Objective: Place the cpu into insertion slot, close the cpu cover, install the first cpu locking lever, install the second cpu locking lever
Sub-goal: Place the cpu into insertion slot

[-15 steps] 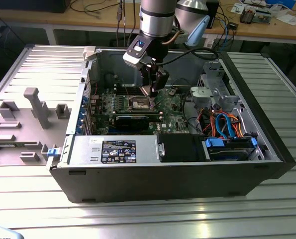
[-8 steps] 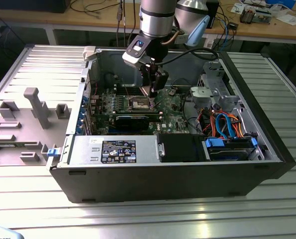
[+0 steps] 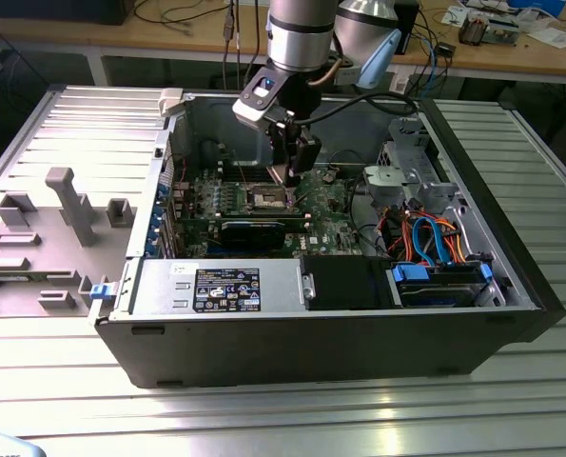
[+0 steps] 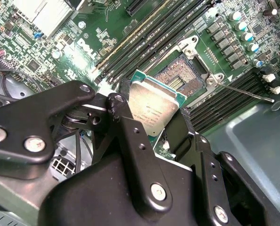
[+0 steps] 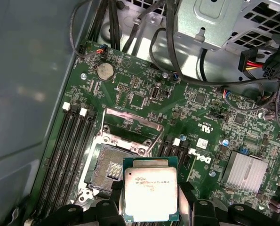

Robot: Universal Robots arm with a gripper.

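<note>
Inside the open computer case [image 3: 311, 352] on the counter [image 3: 263, 419], my pincer [image 3: 290, 174] hangs over the green motherboard [image 5: 144, 101]. Its fingers [image 4: 125, 127] pinch the cpu [image 5: 150, 190] by two opposite edges, metal top showing in both wrist views. I see the chip held clear of the insertion slot [image 5: 109, 169], just beside it, not seated. The cpu cover [image 5: 135, 118] stands tilted open along one edge of the slot. Long memory slots [image 5: 67, 150] run alongside the slot.

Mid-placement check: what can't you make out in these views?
- Underside of the cpu: turned away in both wrist views.
- Part of the insertion slot: behind the cpu, first wrist view.
- Slot pins in the exterior view: too small.
</note>
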